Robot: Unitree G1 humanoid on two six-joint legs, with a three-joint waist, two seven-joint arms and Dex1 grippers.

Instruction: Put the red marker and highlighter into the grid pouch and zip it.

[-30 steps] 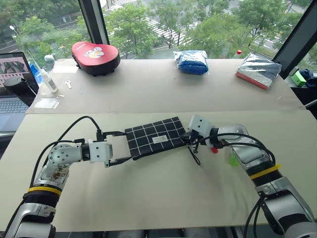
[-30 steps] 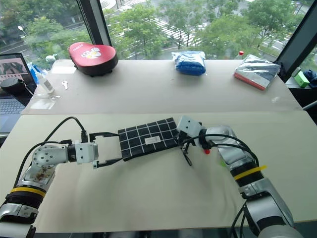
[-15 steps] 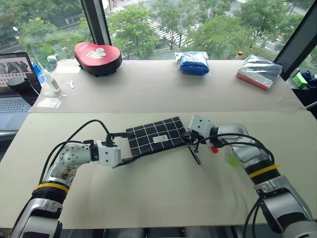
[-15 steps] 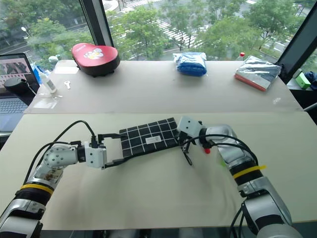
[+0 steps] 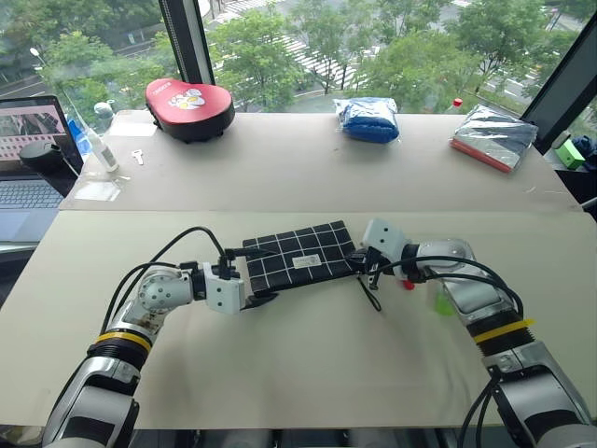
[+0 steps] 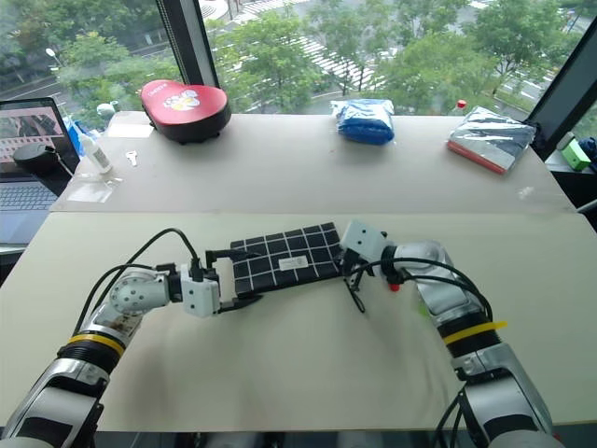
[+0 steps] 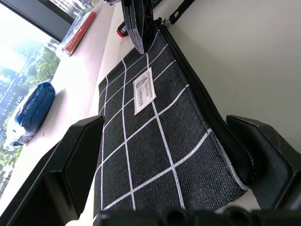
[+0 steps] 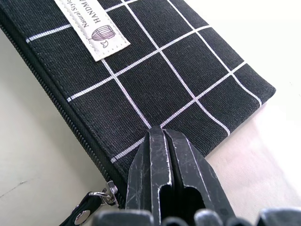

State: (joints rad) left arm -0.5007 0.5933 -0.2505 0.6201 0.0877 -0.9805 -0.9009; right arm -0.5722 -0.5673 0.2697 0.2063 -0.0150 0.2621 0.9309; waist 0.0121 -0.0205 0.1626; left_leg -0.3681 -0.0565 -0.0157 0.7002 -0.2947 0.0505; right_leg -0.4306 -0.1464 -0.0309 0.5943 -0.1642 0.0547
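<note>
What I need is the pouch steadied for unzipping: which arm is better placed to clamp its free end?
Left: the left gripper, open, straddles the grid pouch's end; the right gripper is shut at the zipper-pull end.

Your readable text: small white label [image 8: 92, 29] on grid pouch [image 8: 155, 70], mid-table. Right wrist view gives you top script line starting "Natural Style…", and line beneath it starting "HANDMA…", cut off at edge, rest too small to read, with small barrel-like emblem below. Left wrist view shows you same label, print too small. Red case [image 5: 189, 96], far left: white lettering, illegible.
</note>
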